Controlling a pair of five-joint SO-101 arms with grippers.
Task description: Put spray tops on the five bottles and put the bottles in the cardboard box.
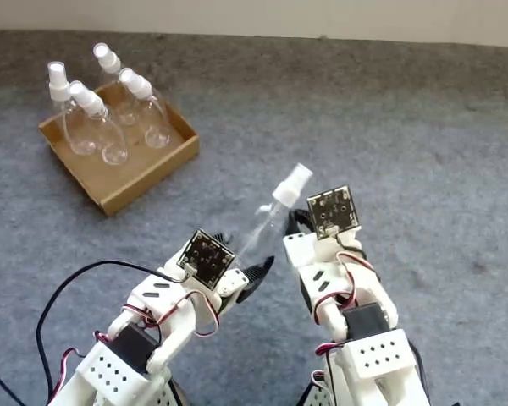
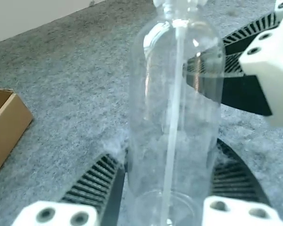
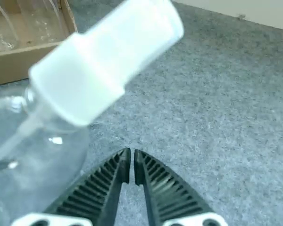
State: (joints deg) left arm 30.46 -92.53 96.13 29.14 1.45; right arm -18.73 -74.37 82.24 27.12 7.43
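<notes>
The cardboard box (image 1: 152,182) sits on the grey bench (image 1: 406,127), off to the far left of my two arms, and four bottles (image 1: 97,131) stand in it close together, each clear and each with a white spray top on (their tops point up). The fifth bottle (image 1: 258,228) is well apart from the box, between my arms. My left gripper (image 2: 166,181) is clamped on it near the base, one ribbed black finger on either side of the clear body. The bottle is tilted, its neck pointing up and away from me, and its own spray top (image 3: 108,61) is on, with the dip tube running down inside. My right gripper (image 3: 131,162) has its fingers pressed together, holding nothing. It sits just beside the bottle's neck, under the spray top; I cannot tell whether it touches the bottle.
</notes>
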